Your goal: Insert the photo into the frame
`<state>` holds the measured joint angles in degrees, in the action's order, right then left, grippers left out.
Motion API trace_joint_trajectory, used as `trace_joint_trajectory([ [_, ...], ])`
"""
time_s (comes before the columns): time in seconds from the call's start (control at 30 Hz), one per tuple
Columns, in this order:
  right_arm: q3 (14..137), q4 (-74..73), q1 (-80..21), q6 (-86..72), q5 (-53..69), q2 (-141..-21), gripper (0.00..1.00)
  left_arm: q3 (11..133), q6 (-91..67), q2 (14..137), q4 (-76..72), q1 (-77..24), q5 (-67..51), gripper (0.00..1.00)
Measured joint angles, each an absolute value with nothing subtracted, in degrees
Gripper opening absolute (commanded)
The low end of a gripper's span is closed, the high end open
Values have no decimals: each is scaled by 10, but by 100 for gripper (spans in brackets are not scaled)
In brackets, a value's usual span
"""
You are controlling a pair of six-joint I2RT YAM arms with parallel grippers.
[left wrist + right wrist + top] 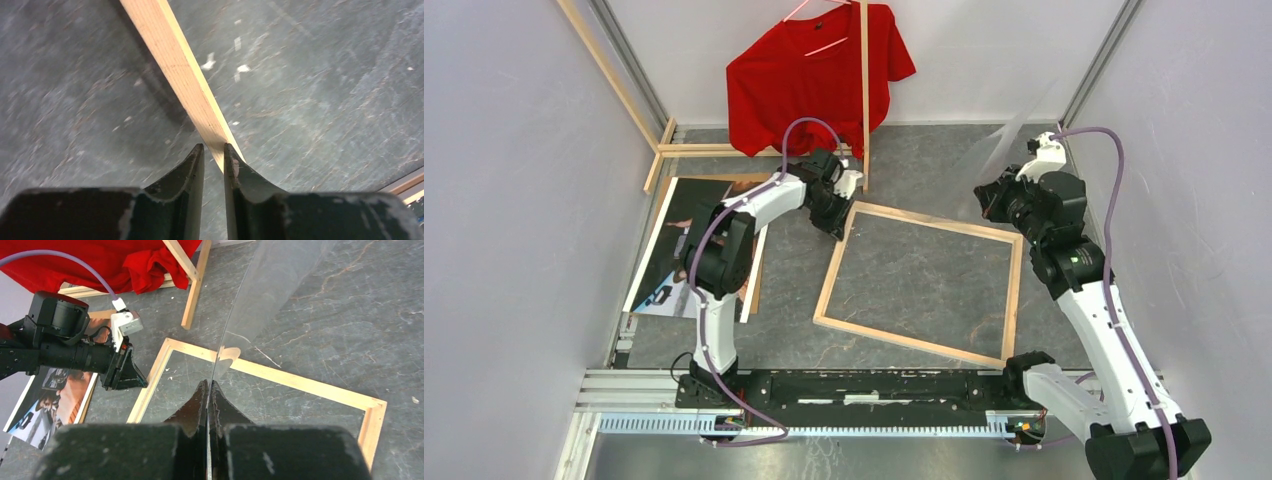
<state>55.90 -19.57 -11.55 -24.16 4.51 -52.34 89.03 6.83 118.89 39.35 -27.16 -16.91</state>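
The frame (934, 221) lies flat mid-table, pale wood face up, with bare table showing through it. My left gripper (839, 225) is at its far left corner; in the left wrist view the jaws (214, 147) are closed narrow on the wooden rail (180, 70). The photo (674, 250) lies face up at the left, partly under the left arm. It also shows in the right wrist view (55, 395). My right gripper (207, 382) is shut on the edge of a clear sheet (270, 285), held up over the frame's far right corner (999, 150).
A red T-shirt (814, 80) hangs on a wooden rack (864, 90) at the back, and the rack's base poles lie close behind the frame. A brown cardboard sheet (757, 270) lies under the photo. Grey walls close in on both sides.
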Motion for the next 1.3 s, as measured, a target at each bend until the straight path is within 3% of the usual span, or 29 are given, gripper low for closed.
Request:
trace_joint_trajectory([
  [0.5, 545, -97, -116, -280, 155, -618, 0, 722, 55, 1063, 366, -137, -131, 27],
  [0.8, 593, -77, -119, -302, 207, -675, 0, 674, -11, 1037, 352, -105, -156, 58],
  [0.97, 607, -72, -119, -301, 221, -675, 0, 665, -23, 1035, 358, -105, -154, 60],
  [1.07, 608, -70, -119, -301, 230, -675, 0, 674, -23, 1050, 366, -106, -153, 52],
  [1.3, 609, -69, -119, -305, 239, -675, 0, 702, -34, 1079, 382, -112, -150, 10],
])
